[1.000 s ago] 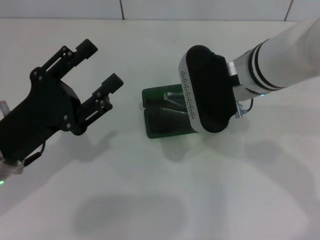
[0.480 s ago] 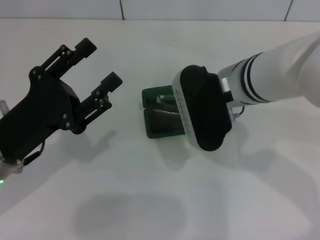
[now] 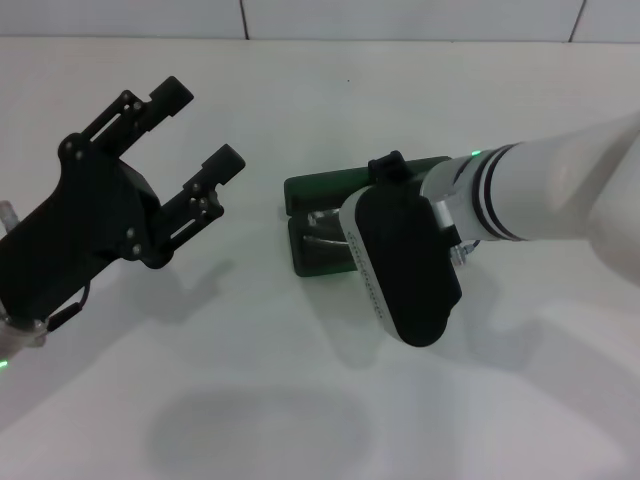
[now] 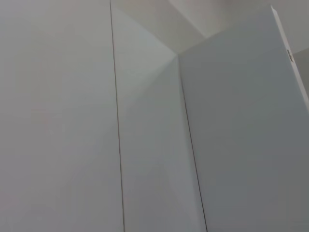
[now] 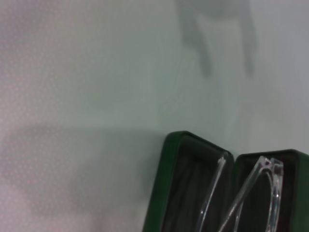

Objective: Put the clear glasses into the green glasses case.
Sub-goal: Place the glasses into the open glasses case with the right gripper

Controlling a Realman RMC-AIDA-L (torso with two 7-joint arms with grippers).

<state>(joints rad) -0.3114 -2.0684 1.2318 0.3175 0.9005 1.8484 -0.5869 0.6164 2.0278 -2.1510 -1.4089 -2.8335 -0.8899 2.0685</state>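
The green glasses case lies open at the table's middle, with my right arm's white and black wrist housing hanging over its right part. My right gripper itself is hidden under that housing. In the right wrist view the case shows its dark lining, and my right gripper still holds the clear glasses over it, one thin arm over the neighbouring half. A pale glint of the glasses shows in the head view. My left gripper hovers open and empty to the left of the case.
White tabletop all around, with a tiled wall edge at the back. The left wrist view shows only pale wall panels.
My right arm has swung down and toward the near side over the case, uncovering more of the green lid at the back. The left arm has stayed put.
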